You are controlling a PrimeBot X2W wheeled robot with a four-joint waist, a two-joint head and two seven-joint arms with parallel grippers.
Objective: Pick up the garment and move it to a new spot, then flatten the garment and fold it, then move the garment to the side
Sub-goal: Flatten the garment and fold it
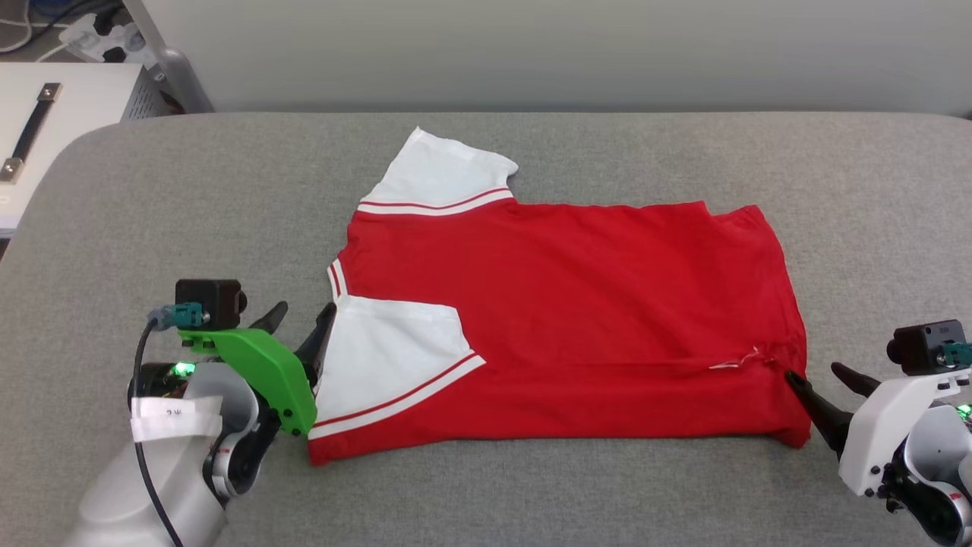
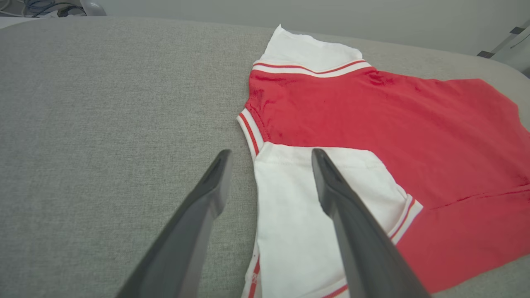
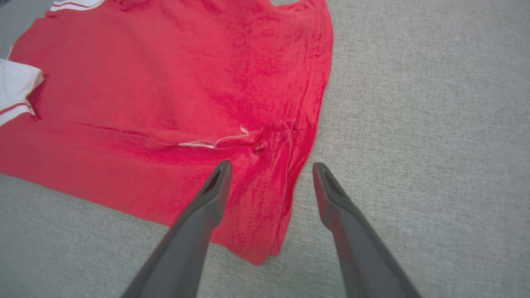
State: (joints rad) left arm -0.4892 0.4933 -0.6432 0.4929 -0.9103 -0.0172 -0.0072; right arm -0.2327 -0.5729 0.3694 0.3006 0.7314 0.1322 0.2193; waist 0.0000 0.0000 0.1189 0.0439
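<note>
Grey woven fabric covers the desk (image 1: 607, 494), whose far corners are rounded. Behind it rises a plain pale wall (image 1: 577, 53), evenly lit. Past the far left corner stands a white cabinet (image 1: 76, 99) with a black strap handle (image 1: 30, 129), and beyond it a power strip (image 1: 95, 38).

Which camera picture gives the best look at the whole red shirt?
The head view: the garment lies there whole, both white sleeves included. The left wrist view shows its collar end and sleeves, with the far end cut off; the right wrist view shows mainly its red hem end.
</note>
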